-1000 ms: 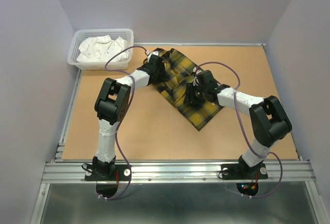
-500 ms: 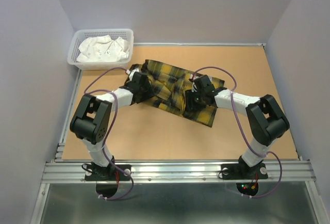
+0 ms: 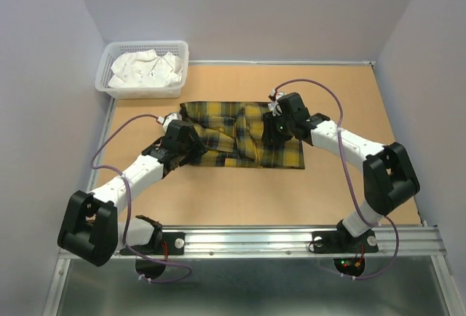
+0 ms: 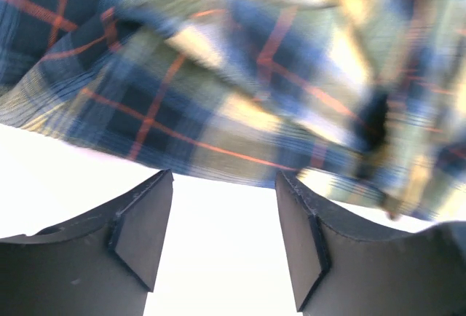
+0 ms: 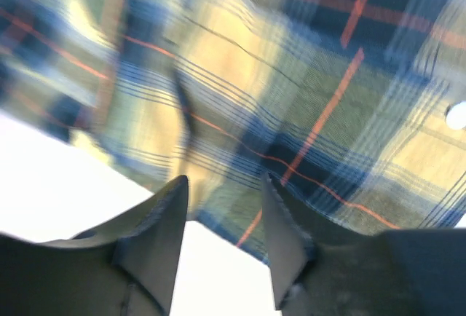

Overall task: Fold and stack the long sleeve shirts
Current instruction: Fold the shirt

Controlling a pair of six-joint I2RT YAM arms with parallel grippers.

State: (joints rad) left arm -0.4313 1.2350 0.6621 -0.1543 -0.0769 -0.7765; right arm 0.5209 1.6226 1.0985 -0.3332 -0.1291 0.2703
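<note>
One long sleeve shirt (image 3: 227, 124), yellow plaid with dark checks and thin red lines, lies rumpled across the middle of the table, its long side running left to right. My left gripper (image 3: 192, 144) is low at its left end. In the left wrist view that gripper (image 4: 224, 175) stands open, bare table between the fingers and the shirt's edge (image 4: 218, 112) just past the tips. My right gripper (image 3: 271, 132) sits over the shirt's right half. In its wrist view the gripper (image 5: 224, 179) is open too, with the shirt's hem (image 5: 291, 112) lying across the gap at the tips.
A white mesh basket (image 3: 103, 77) holding white cloth (image 3: 143, 68) stands at the back left corner. Grey walls close in three sides. A metal rail (image 3: 247, 239) runs along the near edge by the arm bases.
The shirt has swung from a diagonal lie to a left-to-right one and spread wider. The left arm has swept out to the left and nearer; the right arm has barely moved.
</note>
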